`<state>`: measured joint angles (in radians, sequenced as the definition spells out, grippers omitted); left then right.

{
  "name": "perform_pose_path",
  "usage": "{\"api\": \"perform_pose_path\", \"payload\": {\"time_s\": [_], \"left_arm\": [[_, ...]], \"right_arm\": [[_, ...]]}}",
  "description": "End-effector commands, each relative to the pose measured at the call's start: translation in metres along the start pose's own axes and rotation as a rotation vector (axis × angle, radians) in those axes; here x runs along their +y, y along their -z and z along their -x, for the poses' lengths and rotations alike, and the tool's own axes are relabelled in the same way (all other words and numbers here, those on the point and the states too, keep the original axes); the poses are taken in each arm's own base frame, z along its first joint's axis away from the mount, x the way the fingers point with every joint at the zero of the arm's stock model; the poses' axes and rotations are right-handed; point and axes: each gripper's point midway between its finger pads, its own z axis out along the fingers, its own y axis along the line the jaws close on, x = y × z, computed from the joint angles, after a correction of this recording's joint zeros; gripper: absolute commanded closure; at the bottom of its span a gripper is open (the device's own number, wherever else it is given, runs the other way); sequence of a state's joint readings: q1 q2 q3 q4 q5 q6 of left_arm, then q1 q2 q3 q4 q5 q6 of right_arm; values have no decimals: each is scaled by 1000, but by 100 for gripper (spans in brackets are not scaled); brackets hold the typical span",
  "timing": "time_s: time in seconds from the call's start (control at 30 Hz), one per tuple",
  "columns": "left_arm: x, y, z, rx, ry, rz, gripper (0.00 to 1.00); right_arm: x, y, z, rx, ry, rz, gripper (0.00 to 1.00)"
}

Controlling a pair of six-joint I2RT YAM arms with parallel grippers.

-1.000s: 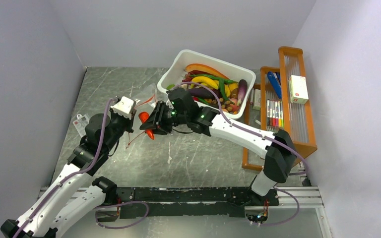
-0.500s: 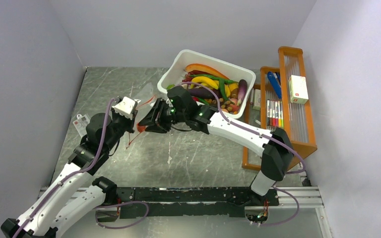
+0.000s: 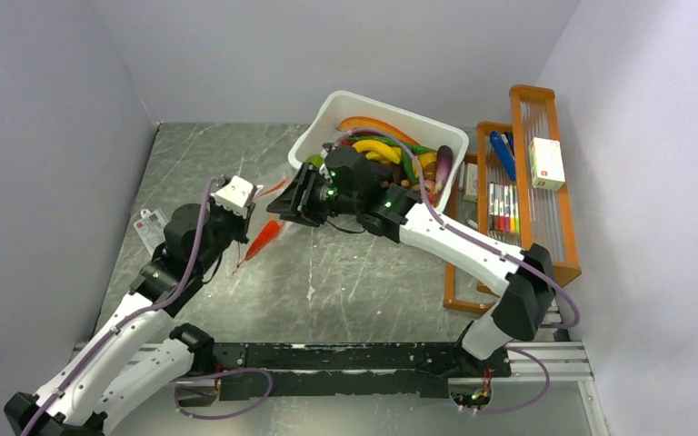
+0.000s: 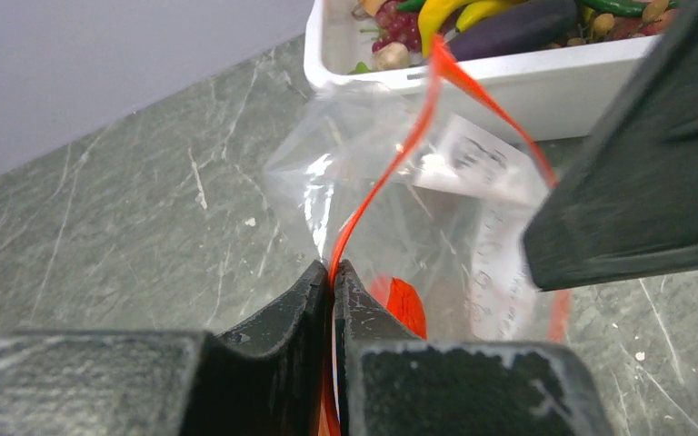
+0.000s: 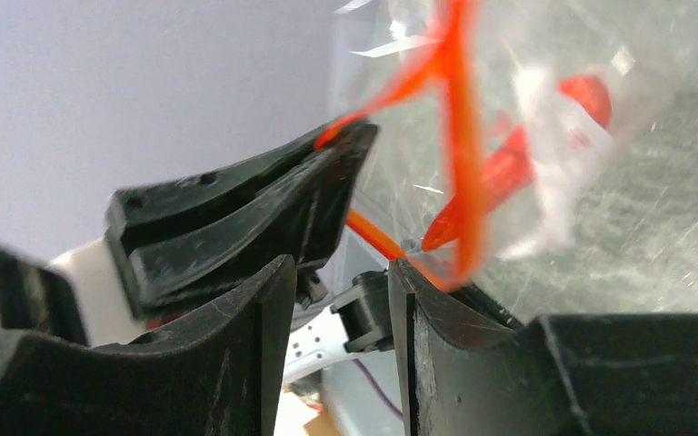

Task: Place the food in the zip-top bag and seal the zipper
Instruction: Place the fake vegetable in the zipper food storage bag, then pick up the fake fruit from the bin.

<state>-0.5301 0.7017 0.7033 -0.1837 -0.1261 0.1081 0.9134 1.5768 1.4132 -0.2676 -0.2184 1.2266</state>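
- faintly printed white label (image 4: 473, 162) on the zip-top bag (image 4: 363, 173); writing too blurred to read.
- left gripper (image 4: 332, 271) reaches forward, clenched on the zipper (image 4: 433, 73).
- right gripper (image 5: 341, 265) faces it, jaws narrowly apart, zipper at one fingertip; cannot tell if grasped.
- bag mouth spread between them, near white tub (image 4: 509, 80).
- red food (image 4: 402, 304) sits inside bag.

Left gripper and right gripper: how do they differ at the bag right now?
The left gripper is shut, pinching the zipper; the right gripper shows a gap between its fingers with nothing clamped. The left gripper grips one side of the mouth of the zip-top bag; the right gripper sits at the other side, the strip passing one fingertip. Both face the open mouth, with a red toy inside the bag.
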Motion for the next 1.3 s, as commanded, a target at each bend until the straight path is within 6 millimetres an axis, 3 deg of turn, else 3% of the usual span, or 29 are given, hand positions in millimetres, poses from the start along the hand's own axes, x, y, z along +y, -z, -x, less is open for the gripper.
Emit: {"api": "perform_pose_path", "payload": {"time_s": [0.0, 0.13, 0.23, 0.33, 0.43, 0.53, 0.63, 0.8, 1.0, 1.13, 1.27], "left_arm": [[-1, -2, 4, 8, 34, -1, 93], [-18, 8, 23, 137, 194, -78, 93], [-23, 13, 21, 225, 212, -102, 93], [-15, 12, 11, 173, 191, -54, 93], [-31, 18, 26, 35, 152, -174, 93], [-34, 20, 31, -18, 143, -196, 93], [-34, 16, 15, 27, 125, -188, 93], [-38, 10, -13, 87, 98, -192, 93], [-37, 13, -13, 62, 83, -190, 93], [-40, 14, -9, 40, 86, -213, 93], [-45, 15, -10, 51, 86, -243, 93]], "right_arm": [[29, 30, 19, -109, 218, 95, 58], [44, 59, 25, -176, 378, 150, 58], [35, 81, 39, -275, 509, 95, 58], [6, 99, 64, -429, 602, -33, 58], [-18, 111, 81, -489, 748, -143, 64], [-45, 115, 106, -474, 777, -314, 65], [-61, 117, 133, -463, 853, -399, 62], [-109, 127, 192, -488, 898, -580, 55], [-155, 121, 247, -475, 944, -695, 56], [-189, 89, 268, -410, 888, -623, 52], [-219, 78, 297, -377, 893, -690, 49]]}}
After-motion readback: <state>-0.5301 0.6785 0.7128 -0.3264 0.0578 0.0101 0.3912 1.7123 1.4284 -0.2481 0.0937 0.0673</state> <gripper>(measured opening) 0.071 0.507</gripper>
